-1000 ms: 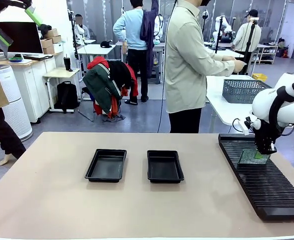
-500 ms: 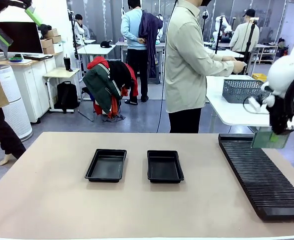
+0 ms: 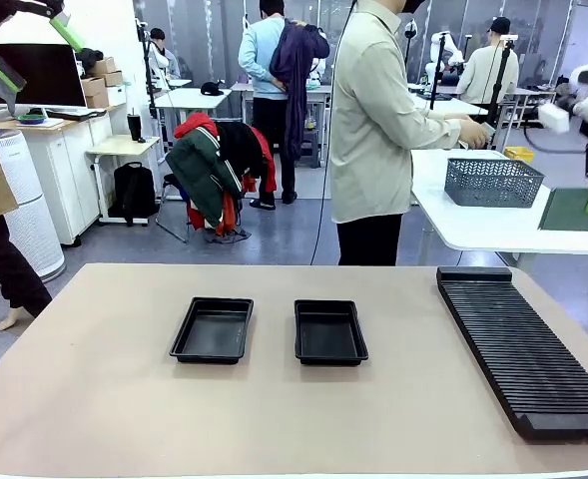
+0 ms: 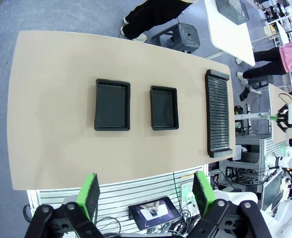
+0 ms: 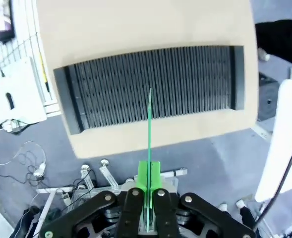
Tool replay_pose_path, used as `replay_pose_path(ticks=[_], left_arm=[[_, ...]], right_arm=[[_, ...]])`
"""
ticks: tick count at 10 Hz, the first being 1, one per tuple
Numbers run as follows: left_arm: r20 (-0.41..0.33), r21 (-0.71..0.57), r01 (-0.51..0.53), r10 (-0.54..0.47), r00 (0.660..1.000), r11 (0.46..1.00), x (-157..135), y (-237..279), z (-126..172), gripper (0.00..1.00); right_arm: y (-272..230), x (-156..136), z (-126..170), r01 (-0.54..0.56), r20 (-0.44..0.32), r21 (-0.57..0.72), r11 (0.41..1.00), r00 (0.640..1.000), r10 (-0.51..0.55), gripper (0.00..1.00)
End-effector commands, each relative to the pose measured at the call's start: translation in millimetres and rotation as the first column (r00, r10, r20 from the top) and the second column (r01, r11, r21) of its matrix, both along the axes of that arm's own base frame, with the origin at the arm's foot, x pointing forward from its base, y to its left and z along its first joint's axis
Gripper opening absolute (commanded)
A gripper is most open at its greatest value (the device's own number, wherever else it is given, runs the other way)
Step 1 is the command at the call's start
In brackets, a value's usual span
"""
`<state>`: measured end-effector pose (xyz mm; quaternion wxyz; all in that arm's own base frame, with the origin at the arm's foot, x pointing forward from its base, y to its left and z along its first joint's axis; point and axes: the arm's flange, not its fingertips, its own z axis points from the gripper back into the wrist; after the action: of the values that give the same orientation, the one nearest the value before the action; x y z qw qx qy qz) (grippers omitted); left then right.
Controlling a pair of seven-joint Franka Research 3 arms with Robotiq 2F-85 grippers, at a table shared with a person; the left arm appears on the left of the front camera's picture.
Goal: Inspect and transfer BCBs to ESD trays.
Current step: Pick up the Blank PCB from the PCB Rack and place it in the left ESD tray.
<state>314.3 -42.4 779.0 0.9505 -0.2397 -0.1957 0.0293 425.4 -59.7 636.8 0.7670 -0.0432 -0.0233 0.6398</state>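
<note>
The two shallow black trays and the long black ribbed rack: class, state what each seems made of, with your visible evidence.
Shallow black rectangular trays: probably moulded plastic, semi-matte; thin flared rims, rounded corners, soft sheen. Long black ribbed rack: likely rigid plastic too, matte; uniform fine slots, no metallic glint. Neither can be confirmed by look alone.

glossy black plastic trays (image 3: 212, 331), matt tan table (image 3: 104, 399)

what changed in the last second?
The right gripper, shut on a BCB, lifted it out of the slotted rack and carried it up and toward the robot's right, well above the table. The left ESD tray and right ESD tray stayed put, empty; the left gripper stayed open, raised.
</note>
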Motion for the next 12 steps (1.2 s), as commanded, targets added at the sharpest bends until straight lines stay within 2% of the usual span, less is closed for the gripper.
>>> replay_pose_path(ticks=[1, 4, 12], left_arm=[[0.0, -0.004, -0.001, 0.001, 1.0, 1.0, -0.4, 0.2, -1.3, 1.0], [0.0, -0.004, -0.001, 0.001, 1.0, 1.0, -0.4, 0.2, -1.3, 1.0], [0.0, -0.004, -0.001, 0.001, 1.0, 1.0, -0.4, 0.2, -1.3, 1.0]], right_arm=[[-0.2, -1.0, 24.6, 0.018, -0.01, -0.027, 0.999, 1.0, -0.018, 0.03], [1.0, -4.9, 56.2, 0.021, 0.005, -0.029, 0.999, 1.0, -0.021, 0.03], [0.2, -10.8, 53.0, -0.001, 0.024, -0.005, 1.0, 1.0, 0.001, 0.03]])
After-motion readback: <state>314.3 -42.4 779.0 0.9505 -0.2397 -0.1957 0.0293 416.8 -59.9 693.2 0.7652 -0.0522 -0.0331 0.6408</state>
